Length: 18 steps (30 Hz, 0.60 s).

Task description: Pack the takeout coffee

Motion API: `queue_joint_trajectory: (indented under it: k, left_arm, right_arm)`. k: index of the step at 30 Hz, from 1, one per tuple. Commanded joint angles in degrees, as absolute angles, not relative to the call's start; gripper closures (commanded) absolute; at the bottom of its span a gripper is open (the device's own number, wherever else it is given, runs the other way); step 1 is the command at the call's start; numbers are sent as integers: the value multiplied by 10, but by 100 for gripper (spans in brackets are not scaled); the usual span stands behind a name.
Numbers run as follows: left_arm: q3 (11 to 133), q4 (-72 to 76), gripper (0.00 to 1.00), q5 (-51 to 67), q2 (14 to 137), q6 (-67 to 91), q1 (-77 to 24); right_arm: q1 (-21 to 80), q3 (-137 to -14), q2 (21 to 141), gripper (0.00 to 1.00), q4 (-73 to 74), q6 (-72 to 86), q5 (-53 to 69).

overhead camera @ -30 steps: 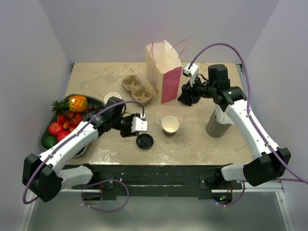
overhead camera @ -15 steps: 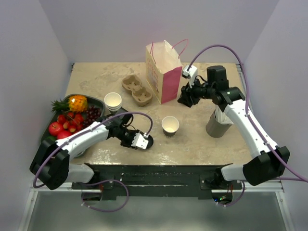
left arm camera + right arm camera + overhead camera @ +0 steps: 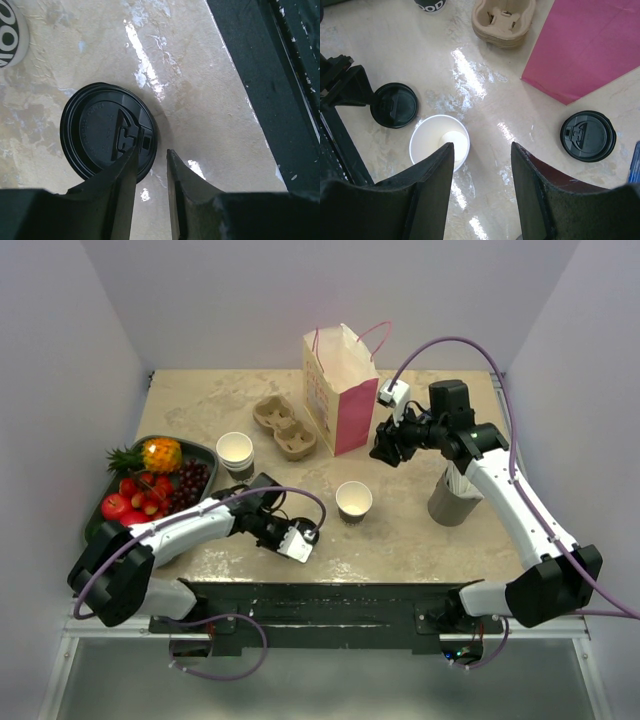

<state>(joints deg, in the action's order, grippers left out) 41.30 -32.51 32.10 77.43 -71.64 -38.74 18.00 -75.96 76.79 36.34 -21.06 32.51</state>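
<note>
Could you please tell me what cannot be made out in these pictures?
Top view: the left pincer covers most of the black lid.
Top view: the right pincer hides the second lid beside the bag.
Left wrist view: the frame edge cuts off the printed cup.
Top view: the bag's own walls hide its inside.

Table (image 3: pixel 200 400), pink bag (image 3: pixel 345 400), cup carrier (image 3: pixel 285 427), stacked cups (image 3: pixel 235 451), open cup (image 3: pixel 353 500), black lid (image 3: pixel 95 125), fruit tray (image 3: pixel 198 448)
</note>
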Motion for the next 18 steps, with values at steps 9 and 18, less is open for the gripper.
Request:
queue_joint_trajectory:
  k: [9,18]
  left_arm:
    - [381,-262,78,293,785,-739,-406]
    - [416,-289,100,265,764,-687,-403]
  right_arm:
    - [181,-767,765,48,349,-214,331]
    - [181,-792,773,48,366,-210,317]
